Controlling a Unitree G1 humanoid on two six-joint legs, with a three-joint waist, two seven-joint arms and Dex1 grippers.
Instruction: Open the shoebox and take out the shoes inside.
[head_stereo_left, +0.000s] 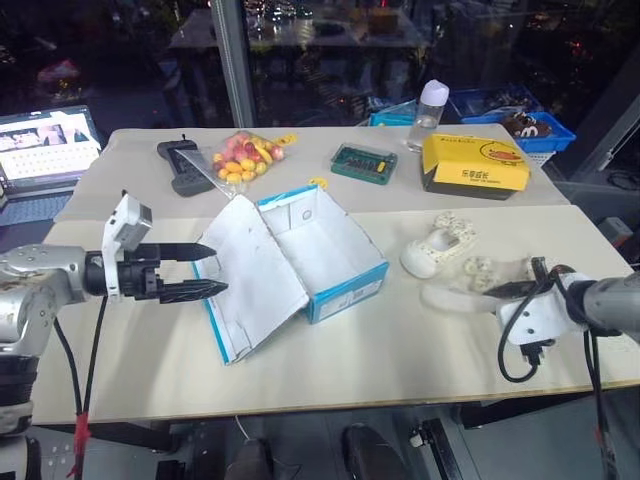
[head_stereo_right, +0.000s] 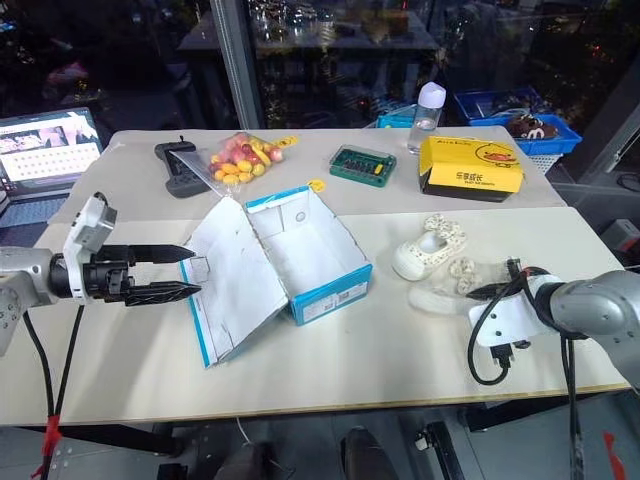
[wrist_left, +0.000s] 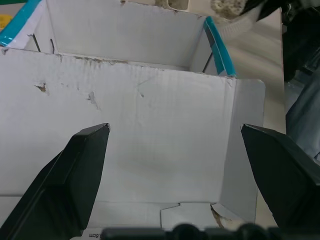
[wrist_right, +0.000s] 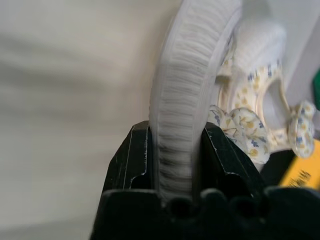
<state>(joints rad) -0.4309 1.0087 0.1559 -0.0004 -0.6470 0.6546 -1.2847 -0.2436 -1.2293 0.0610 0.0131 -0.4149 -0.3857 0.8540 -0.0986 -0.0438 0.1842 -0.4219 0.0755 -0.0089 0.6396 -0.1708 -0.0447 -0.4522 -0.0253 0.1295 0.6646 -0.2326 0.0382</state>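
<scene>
With the box (head_stereo_left: 300, 262) empty, the right hand (head_stereo_left: 507, 290) clamps the second shoe (head_stereo_left: 470, 285) by its sole. Lower it flat onto the bench (head_stereo_left: 400, 350) beside the first shoe (head_stereo_left: 438, 246) before releasing. Left hand (head_stereo_left: 205, 268) gapes empty at the lid.

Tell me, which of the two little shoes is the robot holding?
The shoe nearer the table's front edge, clamped in the right pincer; the other shoe stands free beside the open shoebox.

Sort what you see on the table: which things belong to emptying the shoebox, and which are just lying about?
Job: shoebox, open and empty; two shoes, one on the table, one gripped in the right hand.

Lying about: yellow box, bottle, sweets bag, green case, laptop.
</scene>
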